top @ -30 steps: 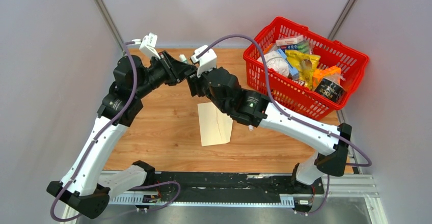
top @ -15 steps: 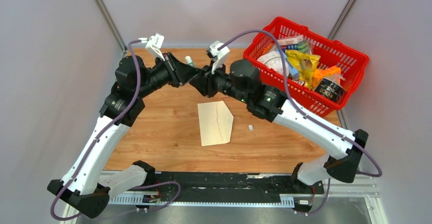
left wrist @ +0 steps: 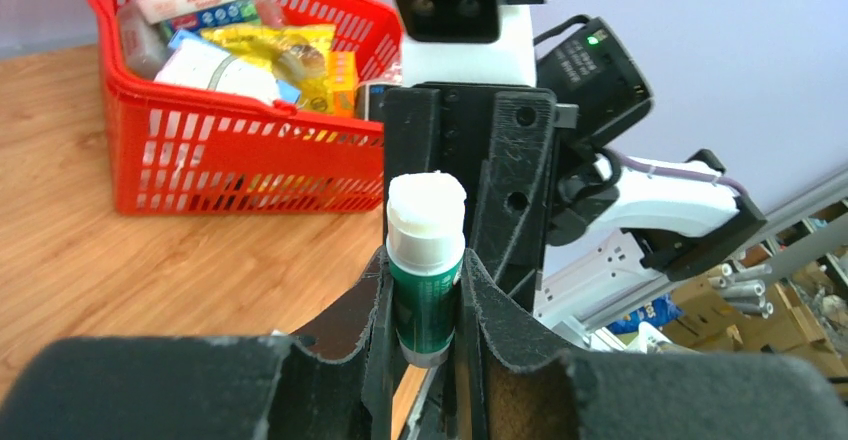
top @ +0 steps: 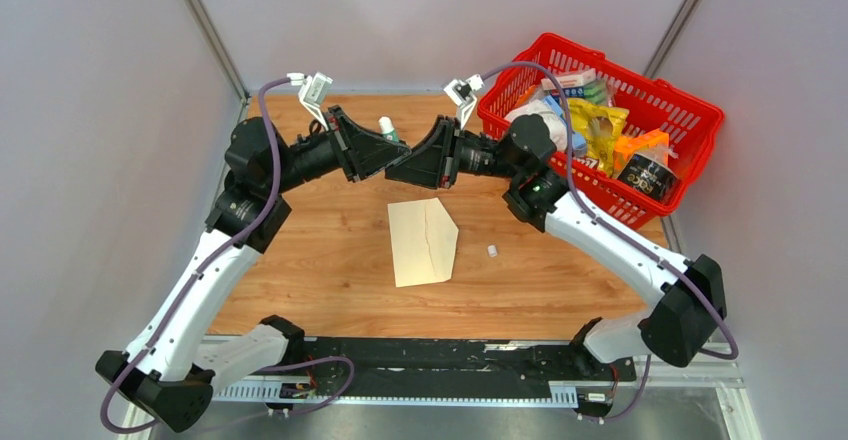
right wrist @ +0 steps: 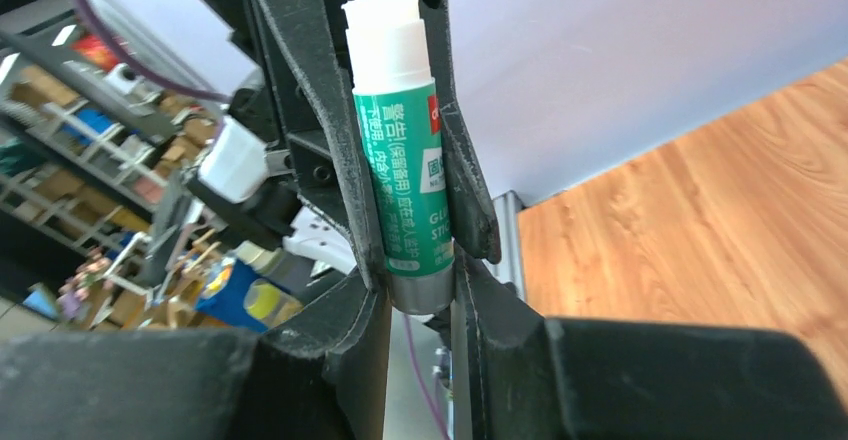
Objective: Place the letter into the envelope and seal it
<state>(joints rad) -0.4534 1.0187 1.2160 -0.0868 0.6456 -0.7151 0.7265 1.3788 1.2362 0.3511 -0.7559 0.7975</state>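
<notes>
Left fingers [left wrist: 350,332] and right fingers [right wrist: 495,305] pinch a glue stick [left wrist: 425,285]; envelope [top: 420,245] flap points right.

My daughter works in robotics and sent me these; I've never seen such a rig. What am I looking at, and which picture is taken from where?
Two robot arms, left arm and right arm, are mounted along one edge of a wooden table. The wide picture looks down from above; the other two come from cameras on each wrist. On the table lie a cream envelope, a small white piece and a red basket of groceries. The left gripper holds an uncapped glue stick by its green body; the right gripper pinches its grey base.
</notes>
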